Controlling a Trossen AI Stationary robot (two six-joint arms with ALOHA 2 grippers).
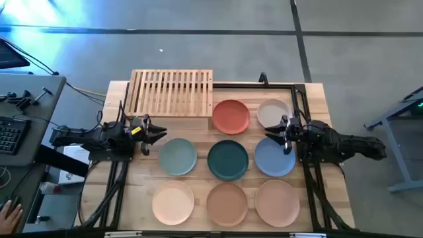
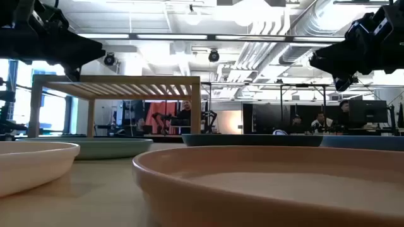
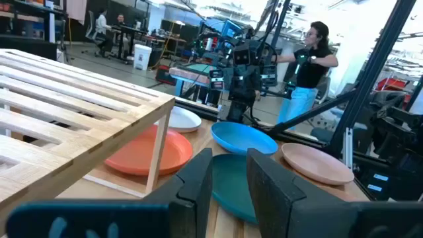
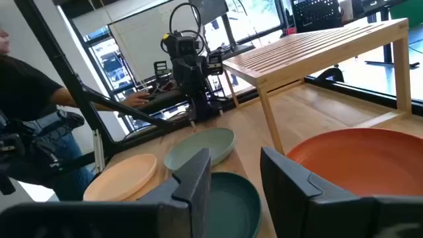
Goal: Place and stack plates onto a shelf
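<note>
The shelf is standing empty at eleven o'clock on the table. Eight plates are lying flat, separate, spread across the table. They are looking stiff, light, smooth; the rim is probably the best hold. The left gripper and right gripper are hovering, jaws apart, empty. Neighbouring plates are crowding each rim.

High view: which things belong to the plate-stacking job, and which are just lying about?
Job:
- eight plates, all on the table
- shelf, bare on top
- left gripper, open
- right gripper, open

Lying about:
- keyboard
- person's hand
</note>
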